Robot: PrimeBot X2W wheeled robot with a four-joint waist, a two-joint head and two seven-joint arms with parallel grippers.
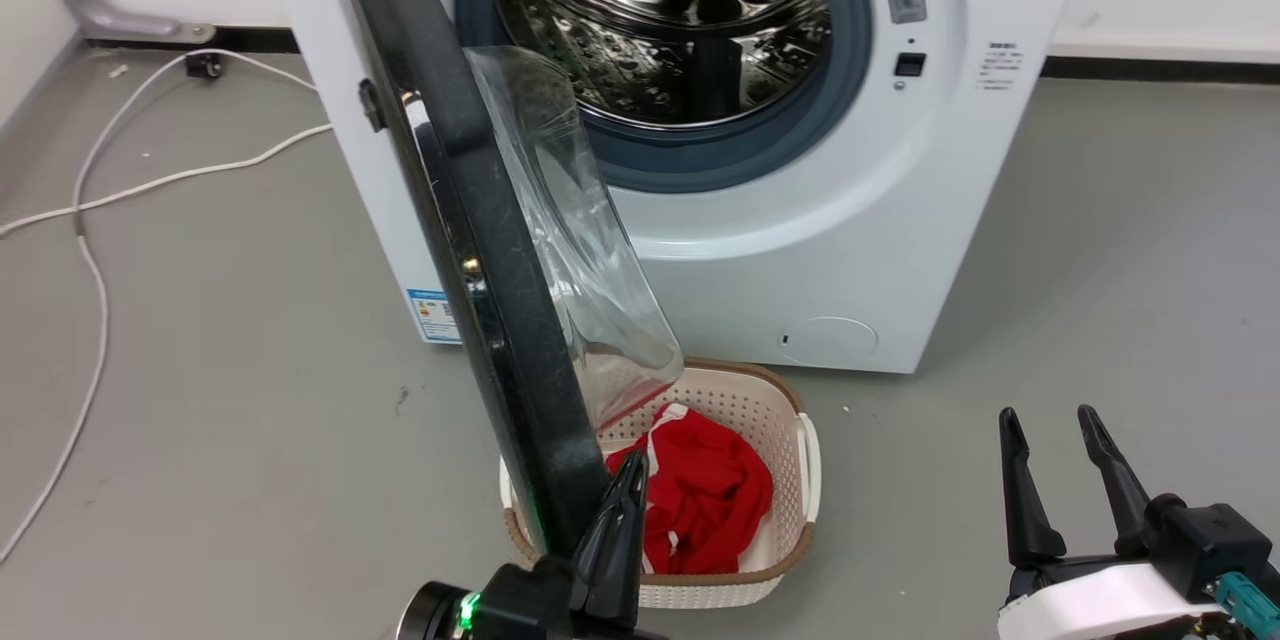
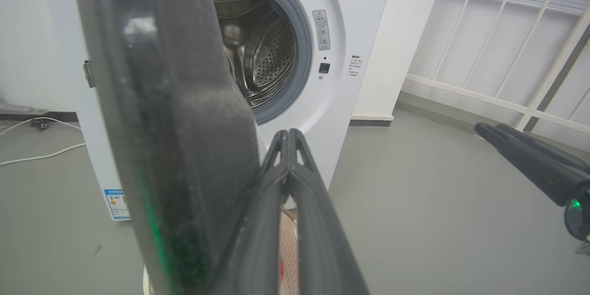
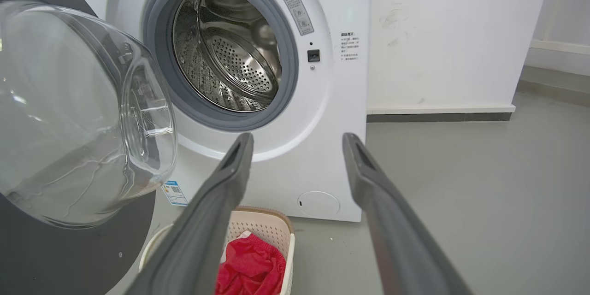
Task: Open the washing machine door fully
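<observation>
The white washing machine (image 1: 850,250) (image 3: 332,115) stands at the top of the head view with its steel drum (image 1: 660,10) exposed. The washing machine door (image 1: 480,250) (image 2: 170,124) (image 3: 69,258) swings out on its left hinge, edge-on toward me, its clear glass bowl (image 1: 580,250) bulging to the right. My left gripper (image 1: 632,468) (image 2: 288,134) is shut with nothing between its fingers, and lies against the inner side of the door's lower rim. My right gripper (image 1: 1048,415) (image 3: 298,137) is open and empty over the floor at the lower right, well away from the door.
A cream perforated laundry basket (image 1: 790,420) (image 3: 276,221) holding a red garment (image 1: 705,490) sits on the grey floor under the door and in front of the machine. White cables (image 1: 90,210) trail across the floor at the left. A wall runs behind the machine.
</observation>
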